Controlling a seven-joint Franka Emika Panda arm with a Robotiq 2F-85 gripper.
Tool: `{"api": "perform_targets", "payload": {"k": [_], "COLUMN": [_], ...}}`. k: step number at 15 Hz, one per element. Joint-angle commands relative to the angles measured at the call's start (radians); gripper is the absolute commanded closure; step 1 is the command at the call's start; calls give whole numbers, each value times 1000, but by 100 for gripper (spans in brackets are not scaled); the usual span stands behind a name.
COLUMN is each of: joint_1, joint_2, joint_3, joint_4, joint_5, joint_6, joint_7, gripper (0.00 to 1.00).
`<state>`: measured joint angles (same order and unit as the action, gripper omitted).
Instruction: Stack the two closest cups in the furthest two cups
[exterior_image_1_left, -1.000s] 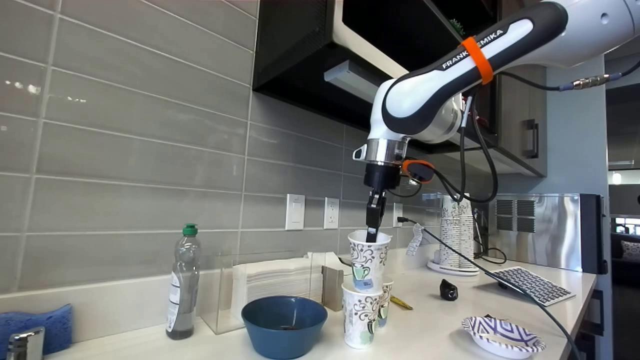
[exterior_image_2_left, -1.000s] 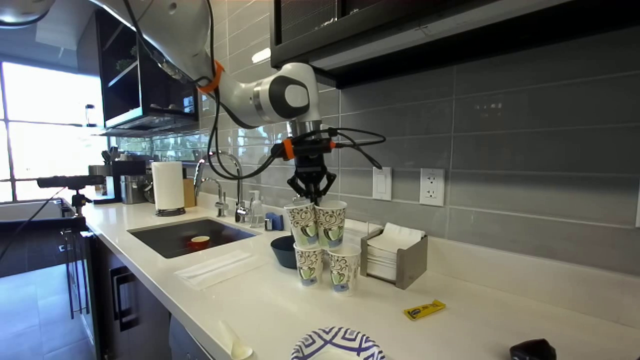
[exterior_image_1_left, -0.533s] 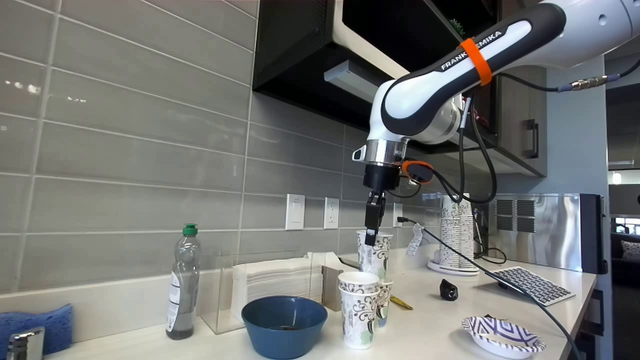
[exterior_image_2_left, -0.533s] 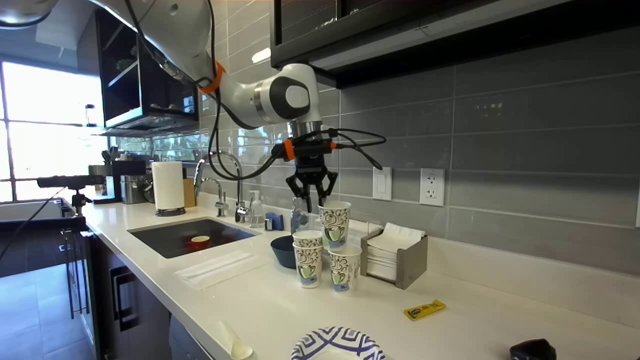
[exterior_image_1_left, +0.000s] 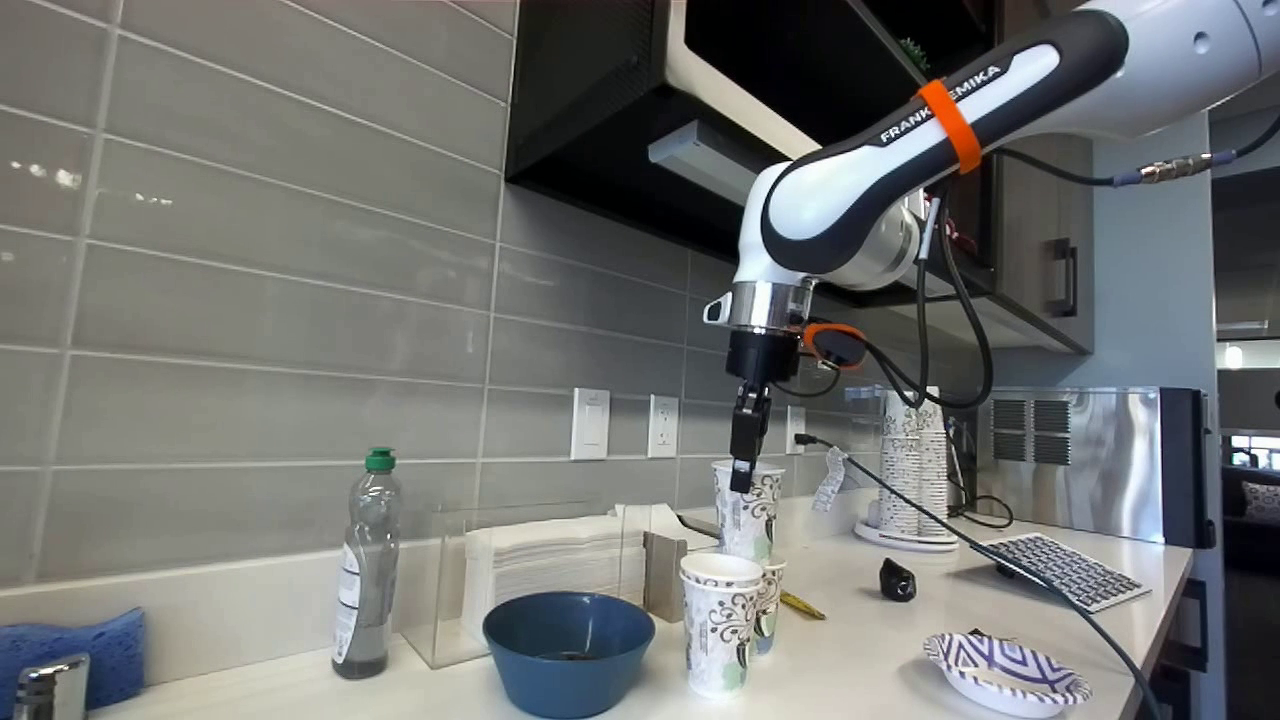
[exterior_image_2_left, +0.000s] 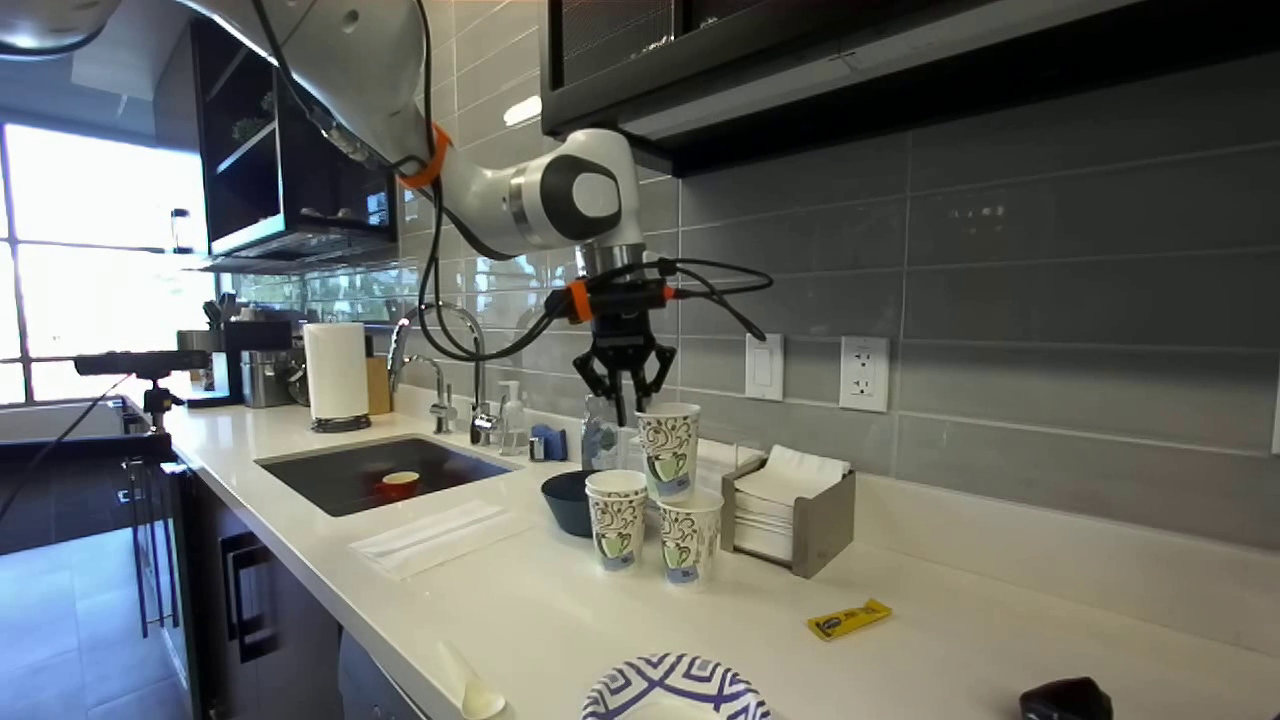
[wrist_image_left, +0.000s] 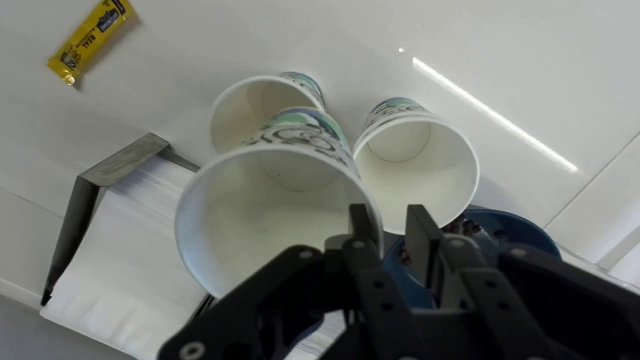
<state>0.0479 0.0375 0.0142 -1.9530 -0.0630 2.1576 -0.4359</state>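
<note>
The patterned white paper cups show in all views. Two are nested on the counter; the inner cup (exterior_image_1_left: 720, 570) sticks up slightly from the outer cup (exterior_image_1_left: 718, 640). This nested pair also shows elsewhere (exterior_image_2_left: 617, 525) (wrist_image_left: 417, 170). Beside it, an upper cup (exterior_image_2_left: 668, 452) is perched at the rim of a lower cup (exterior_image_2_left: 688, 545). Its base does not look sunk in. My gripper (wrist_image_left: 389, 212) is open, fingers a little apart, above the cups. In the wrist view the upper cup's (wrist_image_left: 260, 220) rim passes between the fingers, one finger inside it. Whether they touch is unclear.
A blue bowl (exterior_image_1_left: 568, 660) stands close to the nested cups. A napkin holder (exterior_image_2_left: 800, 515) is behind the lower cup. A yellow packet (exterior_image_2_left: 848, 620), a patterned paper plate (exterior_image_2_left: 675, 690) and a soap bottle (exterior_image_1_left: 366, 580) are on the counter. A sink (exterior_image_2_left: 340, 500) lies beyond.
My gripper has opened slightly. One of the two cups it held has dropped into the cup below. The second has shifted slightly and remains perched. The arm has barely moved.
</note>
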Motion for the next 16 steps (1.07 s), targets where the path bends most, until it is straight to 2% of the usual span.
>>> {"api": "perform_targets", "payload": {"k": [1, 16], "joint_1": [-12, -30], "joint_2": [18, 35], "joint_3": [7, 0], "joint_4": [29, 49], "joint_5": [17, -11], "joint_6": [-6, 9], "joint_7": [-24, -8], "gripper": [99, 99]}}
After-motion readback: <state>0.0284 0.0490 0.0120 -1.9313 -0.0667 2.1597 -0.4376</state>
